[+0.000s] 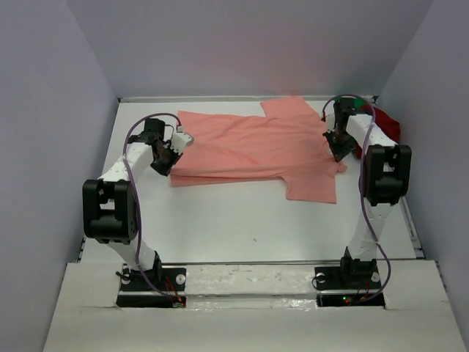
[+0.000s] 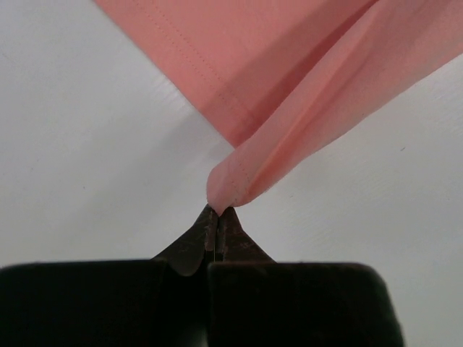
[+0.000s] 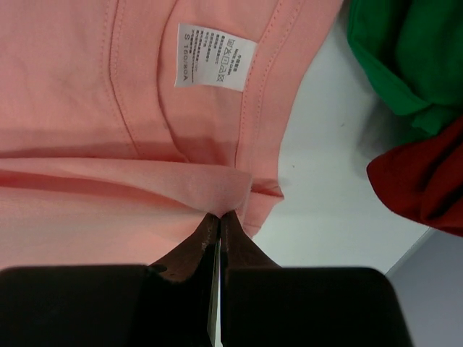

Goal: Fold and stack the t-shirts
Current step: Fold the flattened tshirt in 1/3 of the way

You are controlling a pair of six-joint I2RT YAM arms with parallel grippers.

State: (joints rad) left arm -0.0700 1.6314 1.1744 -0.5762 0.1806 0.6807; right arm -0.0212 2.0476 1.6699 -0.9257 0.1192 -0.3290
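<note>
A salmon-pink t-shirt (image 1: pixel 256 147) lies spread across the far half of the table, its near long edge folded up over itself. My left gripper (image 1: pixel 164 163) is shut on that shirt's left end; in the left wrist view its tips (image 2: pixel 218 211) pinch a rolled fold of pink cloth (image 2: pixel 304 123). My right gripper (image 1: pixel 338 152) is shut on the shirt's right end near the collar; its tips (image 3: pixel 219 215) pinch a fold below the white care label (image 3: pixel 216 56). A dark red t-shirt (image 1: pixel 387 126) and a green t-shirt (image 3: pixel 412 50) lie bunched at the far right.
The white table (image 1: pixel 249 220) is walled by grey panels on the left, back and right. The bunched shirts sit against the right wall just beyond my right arm (image 1: pixel 381 176). One pink sleeve (image 1: pixel 313 183) reaches toward the table's middle.
</note>
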